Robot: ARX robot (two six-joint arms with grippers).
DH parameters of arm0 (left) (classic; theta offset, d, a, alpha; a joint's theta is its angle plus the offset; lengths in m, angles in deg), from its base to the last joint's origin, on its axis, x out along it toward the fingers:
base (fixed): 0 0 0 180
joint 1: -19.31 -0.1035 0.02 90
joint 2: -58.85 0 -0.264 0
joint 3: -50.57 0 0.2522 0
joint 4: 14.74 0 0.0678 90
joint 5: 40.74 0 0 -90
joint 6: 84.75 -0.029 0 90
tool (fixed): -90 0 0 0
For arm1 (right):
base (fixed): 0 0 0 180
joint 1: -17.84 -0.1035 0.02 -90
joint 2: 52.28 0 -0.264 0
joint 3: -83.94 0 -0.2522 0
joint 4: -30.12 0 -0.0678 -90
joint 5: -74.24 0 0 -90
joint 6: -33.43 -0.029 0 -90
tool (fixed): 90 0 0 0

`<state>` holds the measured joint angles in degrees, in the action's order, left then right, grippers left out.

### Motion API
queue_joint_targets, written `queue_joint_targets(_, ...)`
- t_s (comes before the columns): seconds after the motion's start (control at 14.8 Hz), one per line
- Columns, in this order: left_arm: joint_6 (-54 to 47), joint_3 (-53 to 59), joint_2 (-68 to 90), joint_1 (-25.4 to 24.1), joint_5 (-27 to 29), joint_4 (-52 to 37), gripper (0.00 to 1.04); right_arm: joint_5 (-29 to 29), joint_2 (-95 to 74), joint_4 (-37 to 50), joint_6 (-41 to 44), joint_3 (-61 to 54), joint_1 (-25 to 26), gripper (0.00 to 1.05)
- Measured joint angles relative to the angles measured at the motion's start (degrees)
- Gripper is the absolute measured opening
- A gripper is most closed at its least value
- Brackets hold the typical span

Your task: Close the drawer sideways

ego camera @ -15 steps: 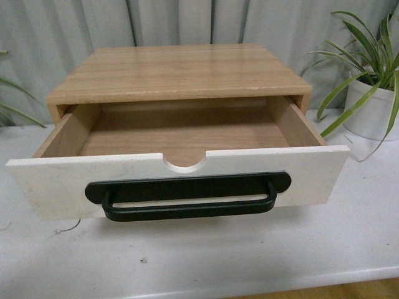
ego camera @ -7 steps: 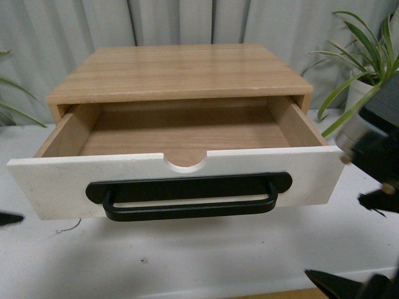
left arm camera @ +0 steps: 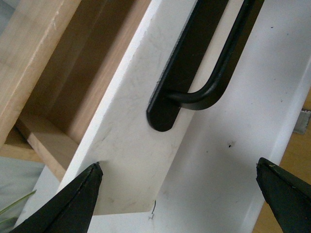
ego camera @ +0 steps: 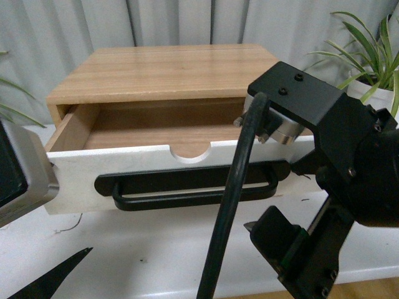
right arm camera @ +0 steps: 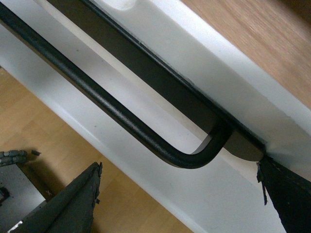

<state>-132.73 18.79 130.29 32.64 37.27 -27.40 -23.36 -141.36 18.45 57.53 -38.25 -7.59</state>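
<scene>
The drawer [ego camera: 162, 168] has a white front, a half-round notch and a wide black bar handle [ego camera: 187, 187]. It stands part-way out of the light wood cabinet [ego camera: 168, 68], its inside empty. My left gripper [left arm camera: 179, 170] is open at the drawer front's [left arm camera: 121, 141] left end, one finger [left arm camera: 77, 199] touching its corner, near the handle's end [left arm camera: 165, 111]. My right gripper [right arm camera: 179, 170] is open by the handle's [right arm camera: 121, 116] right end, one finger [right arm camera: 286, 194] against the front [right arm camera: 204, 58]. The right arm [ego camera: 336, 143] hides the drawer's right end in the front view.
The cabinet stands on a white table [ego camera: 156, 249], whose front edge lies close below the grippers, with wooden floor [right arm camera: 58, 145] beyond. A plant in a white pot [ego camera: 374, 93] stands at the right, leaves [ego camera: 12, 106] at the left, and a grey curtain behind.
Both arms have come into view, the left at the drawer's left end, the right at its right end. The drawer front has moved back toward the cabinet.
</scene>
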Motion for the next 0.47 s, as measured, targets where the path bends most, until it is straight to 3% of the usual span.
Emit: queue_joint_targets(0.47, 1.5, -11.5, 18.5, -0.5, 2.7, -7.9, 0.98, -0.5, -12.9, 0.6, 4.1, 17.3, 2.6, 0.98)
